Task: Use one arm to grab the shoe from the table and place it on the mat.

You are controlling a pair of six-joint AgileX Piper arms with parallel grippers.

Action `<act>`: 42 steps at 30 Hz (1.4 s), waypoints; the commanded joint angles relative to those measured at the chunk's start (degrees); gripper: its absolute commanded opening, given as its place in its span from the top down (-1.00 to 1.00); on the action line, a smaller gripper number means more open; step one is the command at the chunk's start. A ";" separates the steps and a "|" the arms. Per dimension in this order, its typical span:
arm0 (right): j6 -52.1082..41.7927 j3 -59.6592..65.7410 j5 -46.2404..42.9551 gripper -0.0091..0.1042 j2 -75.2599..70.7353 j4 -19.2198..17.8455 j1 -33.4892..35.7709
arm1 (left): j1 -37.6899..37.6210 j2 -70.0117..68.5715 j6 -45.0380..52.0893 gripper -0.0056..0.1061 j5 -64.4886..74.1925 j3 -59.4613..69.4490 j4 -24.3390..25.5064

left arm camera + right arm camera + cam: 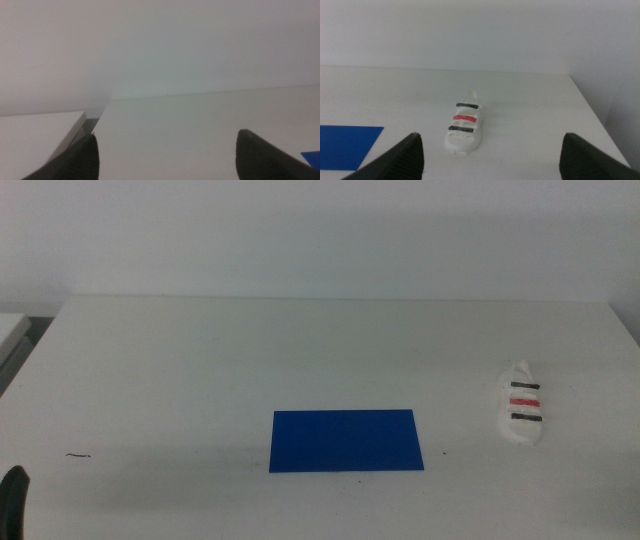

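Observation:
The white shoe [522, 408] with two black straps and one red strap lies on the right side of the white table [300, 350]. It is well apart from the dark-blue mat [345, 441], which lies flat at the front centre. In the right wrist view the shoe [464, 122] lies ahead of my open, empty right gripper [491, 136], and part of the mat [347, 145] shows to one side. The right arm is out of the middle view. My left gripper [168, 136] is open and empty. It shows only as a dark tip [14, 498] at the bottom left edge of the middle view.
A second white surface [40, 130] adjoins the table's left edge with a narrow gap between them. A small dark mark [78, 455] lies on the table at the front left. A plain white wall stands behind the table.

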 commanded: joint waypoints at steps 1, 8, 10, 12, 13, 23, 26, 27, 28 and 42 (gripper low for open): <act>-0.11 0.24 0.02 -0.51 -0.29 0.41 -0.43 | -0.07 0.28 -0.08 -0.78 -0.70 0.02 -0.23; -0.11 -8.72 12.40 -0.51 0.45 2.72 -0.43 | -0.07 0.28 -0.08 -0.78 -0.70 0.02 -0.23; -0.11 -13.51 15.00 -0.51 3.38 2.72 -0.43 | -0.07 0.28 -0.08 -0.78 -0.70 0.02 -0.23; -0.11 -18.46 19.35 -0.51 7.51 2.94 -0.43 | -0.07 0.28 -0.08 -0.78 -0.70 0.02 -0.23; -0.11 -21.24 21.60 -0.51 10.38 3.26 -0.43 | -0.07 0.28 -0.08 -0.78 -0.70 0.02 -0.23; 0.15 -48.42 37.12 -0.51 49.65 7.67 -0.43 | -0.07 0.28 -0.08 -0.78 -0.70 0.02 -0.23; 1.15 -54.74 40.01 -0.51 61.43 9.13 -0.43 | -0.07 0.28 -0.08 -0.78 -0.70 0.02 -0.23; 1.15 -56.29 40.06 -0.51 64.22 8.88 -0.43 | -0.07 0.28 -0.08 -0.78 -0.70 0.02 -0.23; 1.64 -58.23 39.63 -0.51 67.64 7.86 -0.29 | -0.07 0.28 -0.08 -0.78 -0.70 0.02 -0.23; 14.93 -77.06 38.23 -0.51 103.96 -2.96 4.93 | -0.07 0.28 -0.08 -0.78 -0.70 0.02 -0.23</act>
